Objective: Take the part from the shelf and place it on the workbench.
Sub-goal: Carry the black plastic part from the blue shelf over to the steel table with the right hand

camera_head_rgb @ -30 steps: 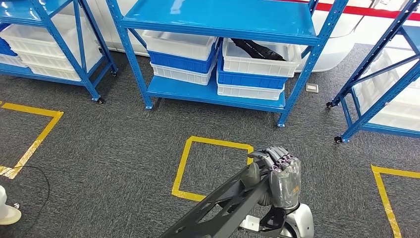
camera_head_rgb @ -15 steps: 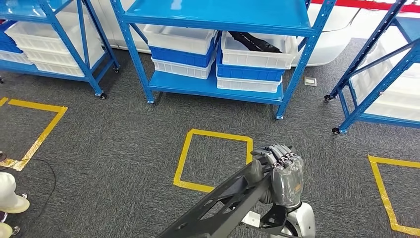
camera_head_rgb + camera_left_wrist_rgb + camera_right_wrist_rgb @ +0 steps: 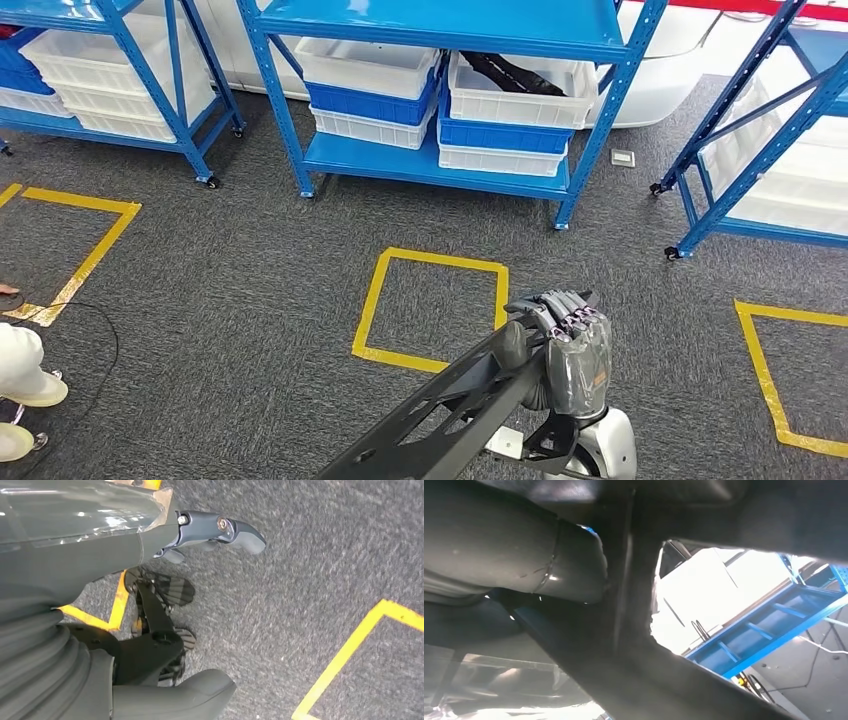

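- The long black openwork part (image 3: 440, 415) is clamped at one end in the right hand (image 3: 570, 350) — carried low over the grey carpet (image 3: 250, 300), away from the blue shelf (image 3: 440, 90).
- Gripped at one end, it could sag, twist loose or clip a shelf leg while turning — my guess.
- Left hand (image 3: 165, 550) hangs with fingers apart, holding nothing.

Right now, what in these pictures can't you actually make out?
- Black part: its far end is cut off by the head view's lower edge.
- Right robot hand: the fingers curl round the part, so the grip's inside is hidden.
- Bin contents: the upper shelf covers part of the white bin.
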You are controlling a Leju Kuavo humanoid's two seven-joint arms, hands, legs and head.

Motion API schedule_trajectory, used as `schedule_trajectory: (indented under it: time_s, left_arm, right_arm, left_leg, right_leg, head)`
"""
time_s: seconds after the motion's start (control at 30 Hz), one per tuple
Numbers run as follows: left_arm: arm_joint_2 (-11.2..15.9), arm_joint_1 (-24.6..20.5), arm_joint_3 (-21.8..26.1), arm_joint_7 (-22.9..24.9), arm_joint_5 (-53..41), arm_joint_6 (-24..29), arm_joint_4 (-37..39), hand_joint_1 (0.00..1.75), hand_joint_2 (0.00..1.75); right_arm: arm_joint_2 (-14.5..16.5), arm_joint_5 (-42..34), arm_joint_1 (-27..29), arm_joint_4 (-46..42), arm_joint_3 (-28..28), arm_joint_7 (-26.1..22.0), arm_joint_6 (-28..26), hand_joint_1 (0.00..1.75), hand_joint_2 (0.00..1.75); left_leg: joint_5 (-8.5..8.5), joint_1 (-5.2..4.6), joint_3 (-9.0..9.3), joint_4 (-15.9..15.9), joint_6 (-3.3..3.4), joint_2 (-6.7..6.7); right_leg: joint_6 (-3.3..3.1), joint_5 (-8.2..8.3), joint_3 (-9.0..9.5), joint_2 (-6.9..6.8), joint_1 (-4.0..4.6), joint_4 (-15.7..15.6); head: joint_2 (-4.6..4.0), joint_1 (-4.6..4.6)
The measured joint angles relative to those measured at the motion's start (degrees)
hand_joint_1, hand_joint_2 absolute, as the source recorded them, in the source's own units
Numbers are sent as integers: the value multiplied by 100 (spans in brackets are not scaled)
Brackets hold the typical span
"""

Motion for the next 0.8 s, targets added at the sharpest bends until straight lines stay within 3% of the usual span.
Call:
schedule_trajectory:
  time_s: [0.07, 0.17, 0.2, 0.23, 0.27, 0.33, 0.37, 0.4, 0.47, 0.53, 0.57, 0.63, 0.7, 0.73, 0.77, 0.8]
  left_arm:
    - [-9, -8, 1, -2, 3, -34, -8, 0, 175]
    - [-7, -7, 2, 27, 1, -20, -15, 0, 175]
    - [-8, -2, 2, 53, -5, 10, -15, 0, 175]
    - [-10, 3, 3, 85, -17, 43, -15, 0, 175]
    - [-18, 10, 3, 114, -30, 82, -14, 0, 175]
    - [-35, 25, 4, 155, -53, 146, -14, 0, 175]
    - [-45, 31, 5, 165, -56, 176, -14, 0, 175]
    - [-51, 36, 7, 172, -56, 208, -14, 0, 175]
    - [-68, 40, 9, 174, -60, 280, -14, 0, 175]
    - [-77, 40, 10, 176, -84, 373, -14, 0, 175]
    - [-81, 43, 10, 179, -98, 418, -14, 0, 175]
    - [-89, 61, 10, 184, -120, 474, -14, 0, 175]
    - [-95, 86, 10, 186, -127, 497, -14, 0, 175]
    - [-96, 94, 10, 187, -128, 503, -14, 0, 175]
    - [-96, 98, 10, 187, -130, 507, -14, 0, 175]
    - [-96, 99, 10, 187, -132, 508, -14, 0, 175]
  right_arm:
    - [-4, -78, 15, -14, -4, 39, 0, 175, 0]
    - [-32, -302, 27, -15, -10, 74, 0, 175, 0]
    - [-49, -362, 37, -12, -12, 73, 0, 175, 0]
    - [-65, -409, 48, -8, -15, 67, 0, 175, 0]
    - [-78, -444, 58, -4, -17, 56, 0, 175, 0]
    - [-91, -485, 66, 2, -28, 23, 0, 175, 0]
    - [-92, -488, 69, 4, -36, 8, 0, 175, 0]
    - [-93, -483, 74, 4, -48, -2, 0, 175, 0]
    - [-93, -448, 104, 1, -79, -6, 0, 175, 0]
    - [-88, -390, 134, -18, -115, 2, 0, 175, 0]
    - [-81, -359, 140, -33, -128, 9, 0, 175, 0]
    - [-61, -312, 147, -57, -142, 20, 0, 175, 0]
    - [-48, -298, 169, -63, -149, 26, 0, 175, 0]
    - [-48, -298, 182, -63, -154, 27, 0, 175, 0]
    - [-48, -298, 193, -63, -158, 29, 0, 175, 0]
    - [-48, -297, 198, -63, -161, 30, 1, 175, 0]
  left_leg:
    - [105, 13, -75, -54, 106, 51]
    - [243, 4, -252, -64, 179, 148]
    - [281, -1, -310, -61, 175, 189]
    - [314, -5, -360, -57, 168, 234]
    - [342, -5, -398, -54, 156, 280]
    - [381, -16, -440, -42, 120, 375]
    - [400, -26, -450, -36, 92, 422]
    - [415, -38, -453, -23, 66, 468]
    - [443, -49, -450, -13, 15, 561]
    - [362, -26, -487, 67, -43, 512]
    - [215, -11, -555, 227, -74, 400]
    - [-260, 9, -830, 928, -130, 123]
    - [-574, 11, -1082, 1656, -155, 21]
    - [-556, 11, -1087, 1755, -152, 10]
    - [-427, 11, -980, 1615, -140, -2]
    - [-235, 11, -787, 1282, -115, -44]
  right_leg:
    - [9, -197, -158, 11, 3, 234]
    - [-27, -797, -550, 17, -18, 1245]
    - [2, -872, -600, 17, -21, 1490]
    - [50, -844, -545, 14, -22, 1535]
    - [103, -744, -376, 2, -24, 1359]
    - [158, -539, 193, -159, -18, 531]
    - [137, -488, 427, -247, 13, 177]
    - [97, -475, 548, -315, 40, -67]
    - [3, -463, 535, -266, 77, -158]
    - [-100, -412, 499, -159, 13, -182]
    - [-162, -374, 487, -114, -15, -191]
    - [-259, -304, 438, -15, -28, -191]
    - [-289, -260, 384, 100, -17, -185]
    - [-285, -247, 373, 165, -13, -180]
    - [-279, -240, 369, 232, -11, -175]
    - [-272, -236, 371, 299, -9, -167]
  head:
    - [1, 15]
    - [0, 56]
    - [0, 58]
    - [0, 62]
    - [0, 65]
    - [0, 69]
    - [0, 69]
    - [0, 68]
    - [1, 67]
    - [1, 67]
    - [0, 64]
    - [0, 56]
    - [0, 52]
    - [0, 52]
    - [0, 53]
    - [0, 53]
